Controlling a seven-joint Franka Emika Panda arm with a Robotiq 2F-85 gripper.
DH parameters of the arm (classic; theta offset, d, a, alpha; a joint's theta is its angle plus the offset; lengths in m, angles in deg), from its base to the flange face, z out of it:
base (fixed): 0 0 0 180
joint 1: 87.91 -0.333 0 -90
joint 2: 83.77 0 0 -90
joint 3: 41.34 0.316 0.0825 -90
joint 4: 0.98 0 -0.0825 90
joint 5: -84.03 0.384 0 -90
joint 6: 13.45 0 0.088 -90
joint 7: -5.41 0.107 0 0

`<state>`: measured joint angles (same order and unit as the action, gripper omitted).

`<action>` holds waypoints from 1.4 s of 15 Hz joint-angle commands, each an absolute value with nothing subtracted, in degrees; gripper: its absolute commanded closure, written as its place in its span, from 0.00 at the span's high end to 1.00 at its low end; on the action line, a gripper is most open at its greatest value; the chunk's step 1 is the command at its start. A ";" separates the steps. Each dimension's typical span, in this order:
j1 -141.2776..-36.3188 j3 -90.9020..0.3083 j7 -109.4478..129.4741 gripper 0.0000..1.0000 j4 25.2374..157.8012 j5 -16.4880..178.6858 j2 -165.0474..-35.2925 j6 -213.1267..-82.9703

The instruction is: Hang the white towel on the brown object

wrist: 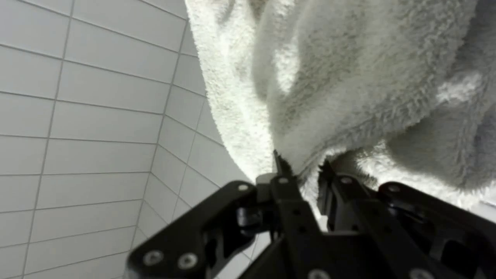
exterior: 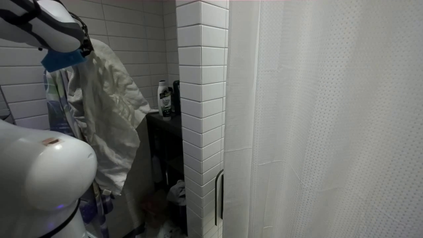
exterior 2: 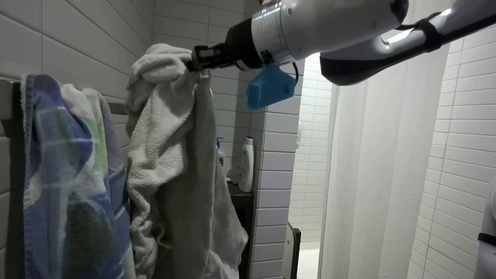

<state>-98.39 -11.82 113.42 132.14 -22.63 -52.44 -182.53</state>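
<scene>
The tool (wrist: 304,172) was clamped on a bunched fold of the white towel (exterior 2: 159,155), which hung in long creases just right of a blue patterned towel (exterior 2: 69,174) draped on a wall rail (exterior 2: 118,108) (whether the white one touched that rail could not be told). Farther off, a white bottle (exterior 2: 246,166) stood on a dark bench (exterior 2: 244,199); a white curtain (exterior 2: 372,166) hung at the right.

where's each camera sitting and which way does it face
An exterior view: beside the arm, seen at left; faces a tiled pillar and curtain.
An exterior view: near the patterned towel, facing the white towel; arm at upper right.
Wrist view: mounted behind the gripper, facing the white towel; nothing else of the robot shows.
Both exterior views share arm, towels, pillar, curtain.
</scene>
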 commanded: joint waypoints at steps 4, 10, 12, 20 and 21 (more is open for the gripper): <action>-98.38 -7.94 112.43 0.04 126.91 -23.88 -57.62 -181.16; -97.74 -6.34 110.70 0.04 126.05 -23.40 -58.23 -179.41; -97.65 -6.38 110.48 0.04 126.18 -23.59 -58.57 -178.81; -97.43 -5.95 109.29 0.04 125.25 -22.44 -60.15 -175.87; -97.47 -5.93 109.24 0.04 125.07 -22.33 -59.96 -175.71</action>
